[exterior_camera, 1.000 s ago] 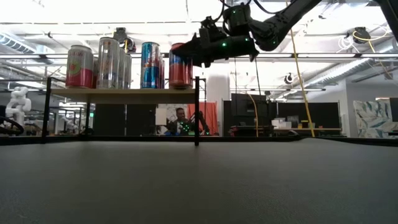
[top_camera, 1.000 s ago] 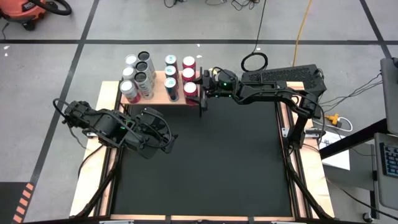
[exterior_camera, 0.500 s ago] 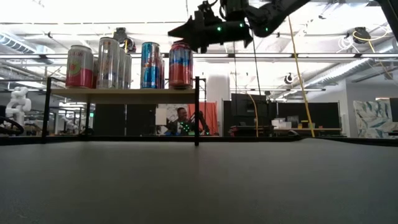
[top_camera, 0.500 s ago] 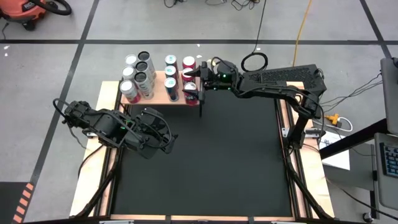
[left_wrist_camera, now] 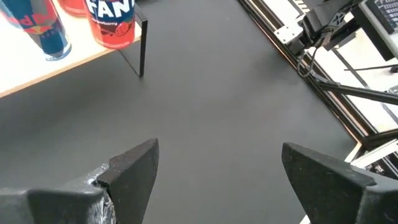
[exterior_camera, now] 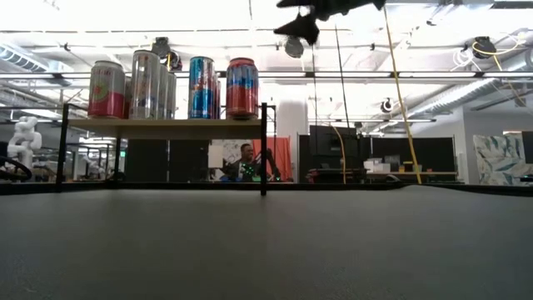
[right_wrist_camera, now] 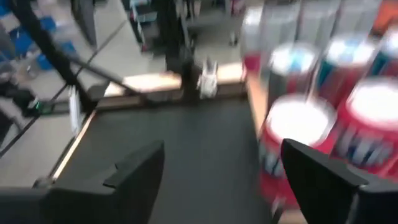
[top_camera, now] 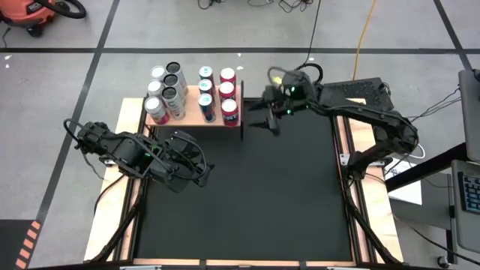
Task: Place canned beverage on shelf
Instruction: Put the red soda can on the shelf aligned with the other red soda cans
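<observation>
Right hand now off the red can, spread empty beside the crowded shelf.

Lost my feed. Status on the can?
Right gripper open, clear of shelf. Red can standing on shelf corner. Left gripper open, idle. Nothing obstructing.

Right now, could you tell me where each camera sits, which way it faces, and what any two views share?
High view: overhead, straight down on shelf, left gripper and right gripper.
Low view: table height, level across the mat; right gripper hangs above.
Left wrist view: past its open fingers toward the shelf corner.
Right wrist view: past its open fingers toward the cans.
Shared: the red can at the shelf's corner shows in high, low and left wrist views.
</observation>
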`<state>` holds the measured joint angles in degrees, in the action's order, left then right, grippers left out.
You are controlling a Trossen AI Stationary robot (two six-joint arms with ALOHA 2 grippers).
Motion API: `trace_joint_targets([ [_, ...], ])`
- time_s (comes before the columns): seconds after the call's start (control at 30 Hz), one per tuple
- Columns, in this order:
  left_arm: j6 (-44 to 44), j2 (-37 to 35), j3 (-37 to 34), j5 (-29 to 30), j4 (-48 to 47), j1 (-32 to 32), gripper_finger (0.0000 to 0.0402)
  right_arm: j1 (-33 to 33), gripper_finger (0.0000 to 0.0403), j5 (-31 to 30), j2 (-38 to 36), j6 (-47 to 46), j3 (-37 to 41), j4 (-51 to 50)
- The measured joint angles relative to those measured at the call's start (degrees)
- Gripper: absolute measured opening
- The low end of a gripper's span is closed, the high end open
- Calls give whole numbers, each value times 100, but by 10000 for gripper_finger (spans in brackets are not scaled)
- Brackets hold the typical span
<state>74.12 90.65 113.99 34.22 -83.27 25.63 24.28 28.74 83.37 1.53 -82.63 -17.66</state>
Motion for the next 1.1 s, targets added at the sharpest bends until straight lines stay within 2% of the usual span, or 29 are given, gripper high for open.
trace_joint_targets([
  [0.17, -190, 0, 0, 71, -13, 0, 340, -172, 258, -67, -67, -212, 941, 282],
  [0.33, -242, 0, 0, 112, 41, 0, 340, -264, 205, -630, -16, -320, 1539, 1330],
  [0.47, -242, 23, 0, 147, 55, 0, 340, -265, 143, -919, 167, -264, 1582, 1770],
  [0.73, -242, 87, 0, 157, 92, -28, 340, -267, 11, -919, 512, -338, 1582, 1960],
  [0.93, -244, 86, 0, 159, 90, -56, 340, -244, 6, -919, 736, -328, 1580, 2575],
  [1.1, -240, 87, 0, 160, 84, -63, 340, -221, 2, -917, 921, -485, 1578, 2678],
])
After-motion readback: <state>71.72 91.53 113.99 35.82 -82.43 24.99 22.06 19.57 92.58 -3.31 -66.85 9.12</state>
